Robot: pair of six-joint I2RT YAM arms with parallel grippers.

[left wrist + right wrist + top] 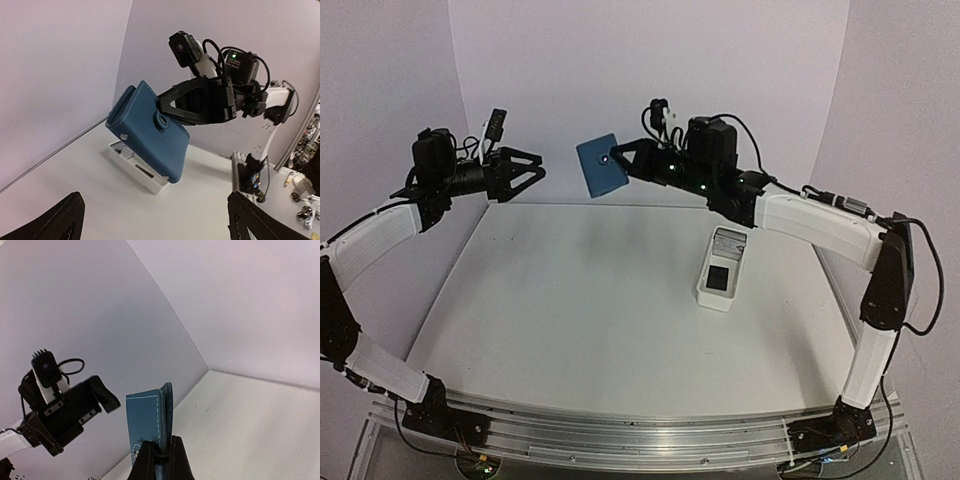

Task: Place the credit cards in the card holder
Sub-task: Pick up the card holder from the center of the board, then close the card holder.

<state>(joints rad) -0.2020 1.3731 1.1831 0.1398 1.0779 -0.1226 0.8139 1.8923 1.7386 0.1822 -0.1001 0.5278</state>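
My right gripper (618, 160) is shut on the dark-blue card holder (599, 166) and holds it closed, high above the table's back. It also shows in the left wrist view (150, 131) with its snap tab, and edge-on in the right wrist view (152, 420). My left gripper (533, 170) is open and empty, facing the holder from the left with a gap between. The credit cards lie in the white tray (703, 290): a pale one (728, 242) at its far end and a dark one (718, 277) nearer.
The tray also shows in the left wrist view (150, 183), under the card holder. White walls close the table's back and sides. The arm bases and a metal rail (640, 435) run along the near edge.
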